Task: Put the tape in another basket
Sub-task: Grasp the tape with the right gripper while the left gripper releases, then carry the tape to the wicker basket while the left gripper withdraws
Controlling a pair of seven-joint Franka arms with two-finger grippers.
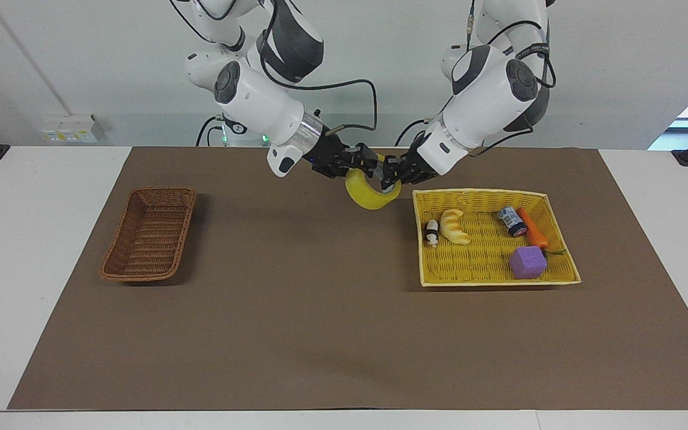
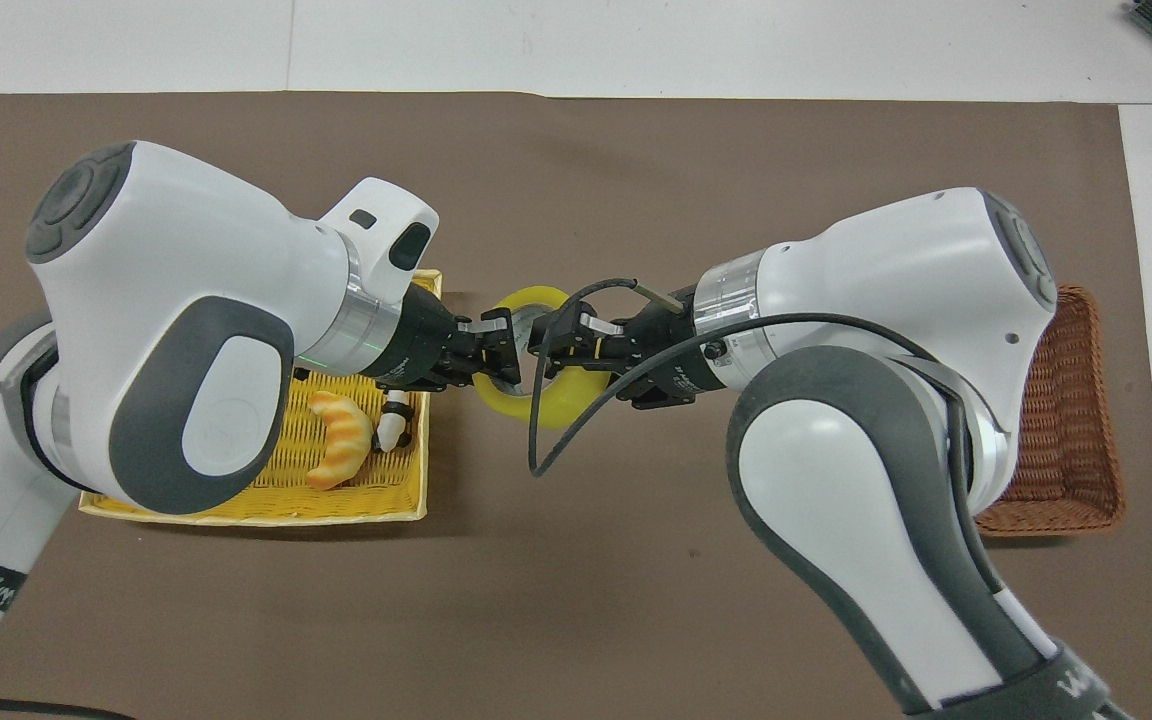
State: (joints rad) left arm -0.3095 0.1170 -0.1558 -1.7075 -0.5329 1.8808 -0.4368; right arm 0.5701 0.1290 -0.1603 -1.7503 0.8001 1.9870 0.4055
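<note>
Tape held in the air between both tools

The tape (image 1: 371,192) is clamped by the left tool (image 1: 390,175) over the tabletop (image 1: 296,310) beside the yellow basket (image 1: 556,218); whether the right tool (image 1: 369,166) is closed on it cannot be told.

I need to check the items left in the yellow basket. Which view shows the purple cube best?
The facing view: the purple cube sits unobstructed in the yellow basket. In the overhead view the left arm hides it entirely.

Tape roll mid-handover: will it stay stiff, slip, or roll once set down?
The tape looks like a rigid ring and probably will not sag. Its glossy film may slip in the left claw or the right claw. Being round, it could roll if set on edge.
</note>
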